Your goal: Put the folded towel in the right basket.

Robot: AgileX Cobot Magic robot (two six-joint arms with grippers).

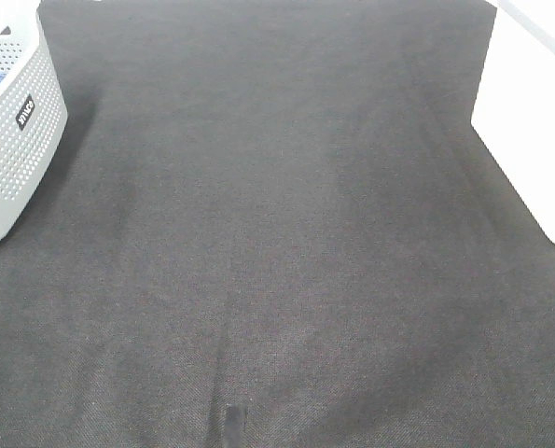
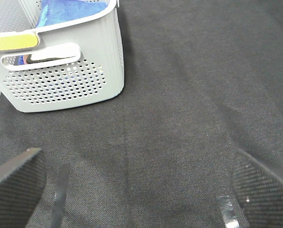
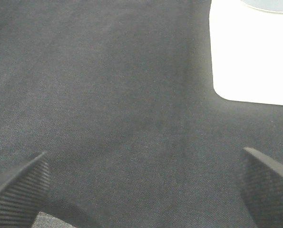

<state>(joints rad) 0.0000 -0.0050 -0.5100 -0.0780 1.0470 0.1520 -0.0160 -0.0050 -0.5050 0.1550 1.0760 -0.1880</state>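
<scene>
Dark cloth covers the surface (image 1: 277, 243), bare between my two sets of jaws, both spread apart and holding nothing. At ten o'clock, the perforated left basket (image 1: 16, 140) holds a blue towel (image 2: 67, 10). At two o'clock the white right basket (image 1: 529, 121) waits, so the transfer looks undone.

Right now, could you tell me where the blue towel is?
The blue towel lies inside the grey perforated basket at the table's far left in the high view, and the left wrist view shows it over the basket's rim.
</scene>
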